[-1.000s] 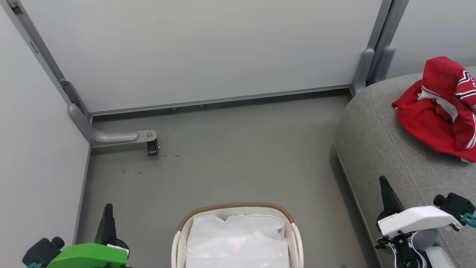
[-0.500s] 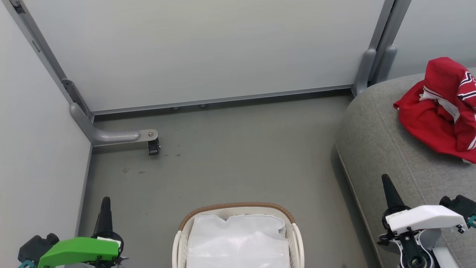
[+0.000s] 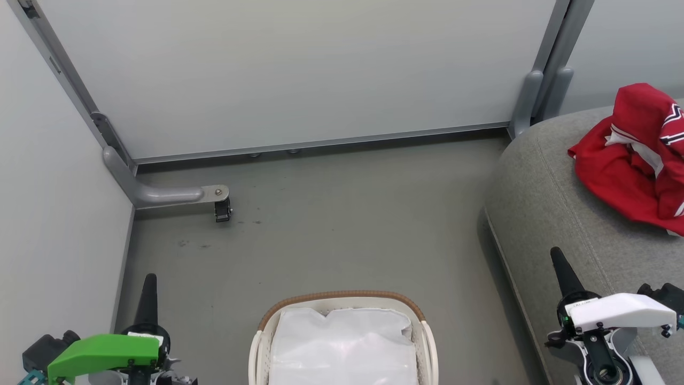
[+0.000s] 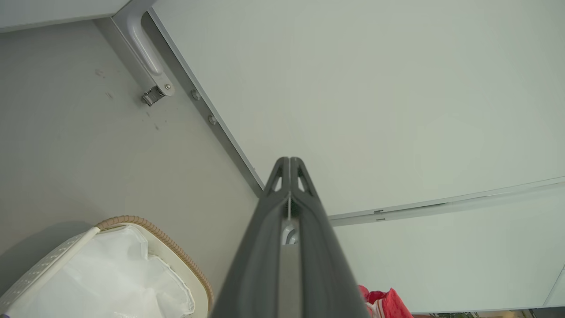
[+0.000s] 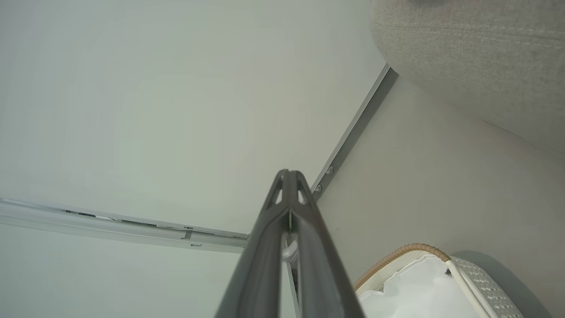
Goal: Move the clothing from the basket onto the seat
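left hand [image 3: 148, 280] and right hand [image 3: 557, 254] flank the basket [image 3: 342, 294], both closed and empty; clothing [image 3: 620, 166] lies on the seat [image 3: 539, 203] right of the basket, nearer the right hand.

The left gripper [image 3: 148, 283] is held at the lower left of the head view. Its two dark fingers are pressed together and pointed straight up the frame, and a green wrist cover [image 3: 101, 355] is seen behind it. The right gripper [image 3: 558, 259] is held at the lower right, likewise closed, tilted slightly leftward, with a white wrist cover [image 3: 620, 313] behind it.
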